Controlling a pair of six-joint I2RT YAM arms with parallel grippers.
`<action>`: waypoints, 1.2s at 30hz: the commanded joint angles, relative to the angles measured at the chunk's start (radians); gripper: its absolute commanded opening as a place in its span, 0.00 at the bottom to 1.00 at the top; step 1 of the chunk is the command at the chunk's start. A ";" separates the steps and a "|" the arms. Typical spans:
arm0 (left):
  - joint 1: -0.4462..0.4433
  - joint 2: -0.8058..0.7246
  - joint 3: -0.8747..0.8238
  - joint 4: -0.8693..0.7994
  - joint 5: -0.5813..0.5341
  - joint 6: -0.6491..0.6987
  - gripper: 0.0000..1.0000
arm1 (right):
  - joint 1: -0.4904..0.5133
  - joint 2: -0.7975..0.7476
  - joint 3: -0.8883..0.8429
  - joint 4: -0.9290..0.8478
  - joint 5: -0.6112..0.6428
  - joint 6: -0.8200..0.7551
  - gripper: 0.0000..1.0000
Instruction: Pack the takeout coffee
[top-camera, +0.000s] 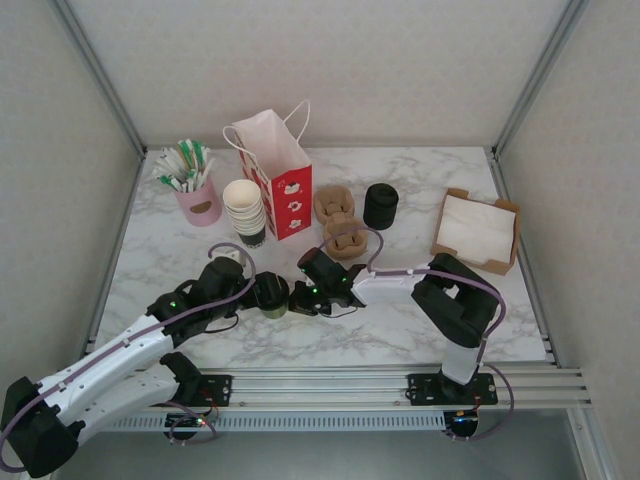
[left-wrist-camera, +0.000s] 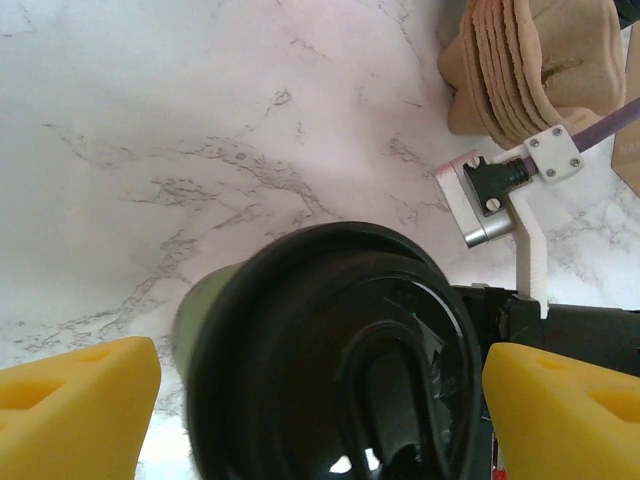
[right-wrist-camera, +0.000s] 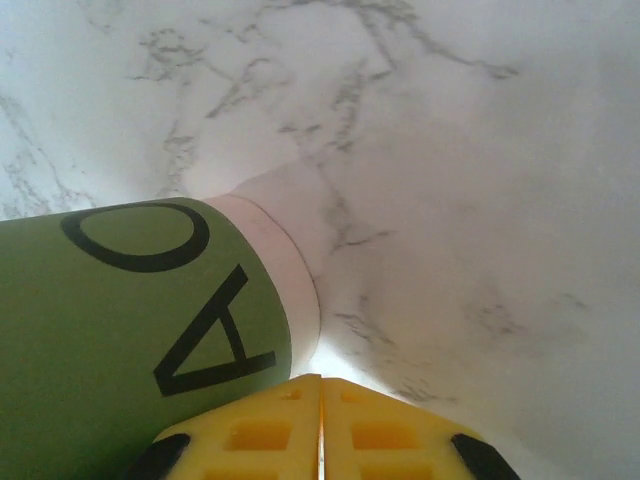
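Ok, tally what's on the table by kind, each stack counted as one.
Lidded coffee cup: 1
Cream cup stack: 1
Black lid stack: 1
Pulp carrier stack: 1
Paper bag: 1
Pink holder: 1
Napkin tray: 1
Total: 7
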 joint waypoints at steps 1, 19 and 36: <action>0.009 -0.009 -0.012 -0.025 0.014 -0.008 0.84 | 0.011 0.025 0.034 0.024 -0.015 0.012 0.08; 0.014 -0.092 0.048 -0.218 -0.207 -0.128 0.92 | 0.029 0.075 0.096 0.018 -0.026 0.008 0.09; 0.016 0.093 0.504 -0.289 -0.312 0.152 1.00 | -0.064 -0.350 0.224 -0.662 0.217 -0.361 0.47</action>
